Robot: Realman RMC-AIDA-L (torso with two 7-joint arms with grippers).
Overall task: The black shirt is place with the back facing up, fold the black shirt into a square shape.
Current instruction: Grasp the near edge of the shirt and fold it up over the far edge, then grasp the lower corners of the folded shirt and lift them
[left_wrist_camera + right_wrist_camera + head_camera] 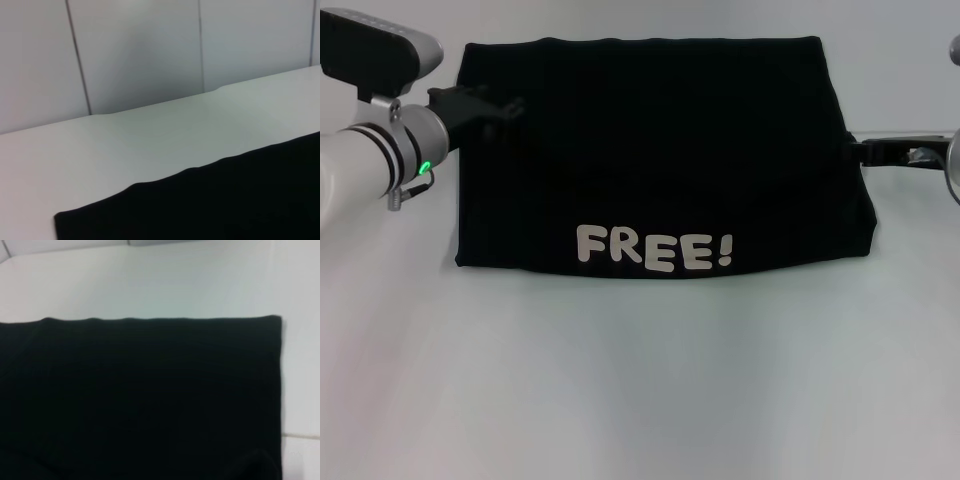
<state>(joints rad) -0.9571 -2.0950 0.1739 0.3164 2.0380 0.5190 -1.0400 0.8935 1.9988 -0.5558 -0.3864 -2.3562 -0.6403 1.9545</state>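
Looking down from my head, the black shirt (660, 150) lies folded into a wide rectangle on the white tabletop (640, 380), "FREE!" along its near edge. My left tool (505, 108) meets its left edge, my right tool (865, 150) its right edge; both are slightly open. Left wrist: shirt (225, 200) edge, tabletop, wall panels (140, 50). Right wrist: shirt (140, 395) flat.

The shirt (140, 395) lies flat on the white table (150, 280), one straight folded edge ending in a square corner.
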